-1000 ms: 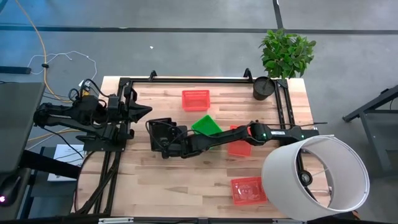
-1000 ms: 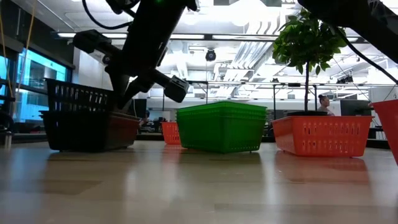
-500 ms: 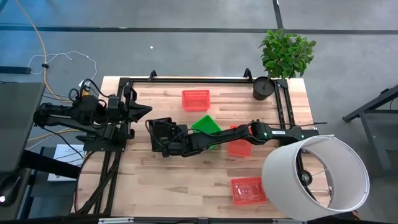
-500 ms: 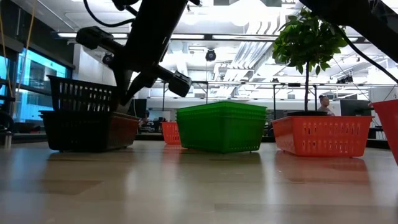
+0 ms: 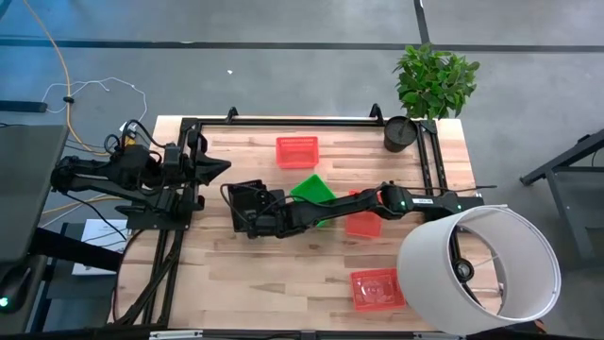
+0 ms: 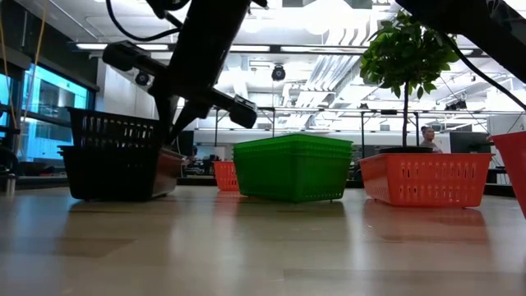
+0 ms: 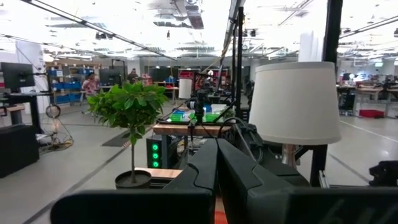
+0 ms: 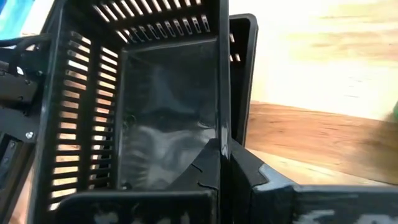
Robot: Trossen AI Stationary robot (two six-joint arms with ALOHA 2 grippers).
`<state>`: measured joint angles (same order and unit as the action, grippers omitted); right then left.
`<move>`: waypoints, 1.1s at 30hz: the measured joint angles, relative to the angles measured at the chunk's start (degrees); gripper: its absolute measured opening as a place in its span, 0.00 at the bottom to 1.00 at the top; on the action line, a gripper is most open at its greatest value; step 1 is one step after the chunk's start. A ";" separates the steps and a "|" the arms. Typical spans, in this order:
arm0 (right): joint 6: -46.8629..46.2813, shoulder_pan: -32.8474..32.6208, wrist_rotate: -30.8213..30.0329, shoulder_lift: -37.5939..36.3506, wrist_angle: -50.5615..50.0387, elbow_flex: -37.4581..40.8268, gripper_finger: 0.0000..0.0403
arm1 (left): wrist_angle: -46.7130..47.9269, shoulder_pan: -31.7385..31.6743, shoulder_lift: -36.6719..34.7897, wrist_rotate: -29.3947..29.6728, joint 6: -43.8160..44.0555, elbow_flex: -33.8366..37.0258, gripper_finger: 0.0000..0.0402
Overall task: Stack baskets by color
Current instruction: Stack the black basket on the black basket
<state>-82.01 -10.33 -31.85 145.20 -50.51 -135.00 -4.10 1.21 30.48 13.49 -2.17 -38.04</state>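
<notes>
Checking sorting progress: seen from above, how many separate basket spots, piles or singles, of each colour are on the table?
Red baskets: 3
Green baskets: 1
Black baskets: 1
Total: 5

The right gripper (image 8: 222,163) has its fingers (image 8: 249,171) pinched on the wall of a black basket (image 8: 149,124). A second black basket (image 8: 244,43) sits just outside it, on the wooden counter (image 8: 323,130).
</notes>
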 joint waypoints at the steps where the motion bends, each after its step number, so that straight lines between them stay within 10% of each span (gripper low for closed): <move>1: 0.01 0.16 -0.01 -0.06 0.20 0.00 0.00 | 0.00 0.00 0.00 0.48 0.00 0.00 0.00; 33: 0.83 0.48 -0.51 -2.38 -0.84 0.00 0.00 | -0.01 0.00 0.00 1.06 -0.02 0.00 0.00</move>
<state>-81.18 -9.84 -32.36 142.82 -51.36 -135.00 -4.11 1.21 30.48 14.55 -2.20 -38.04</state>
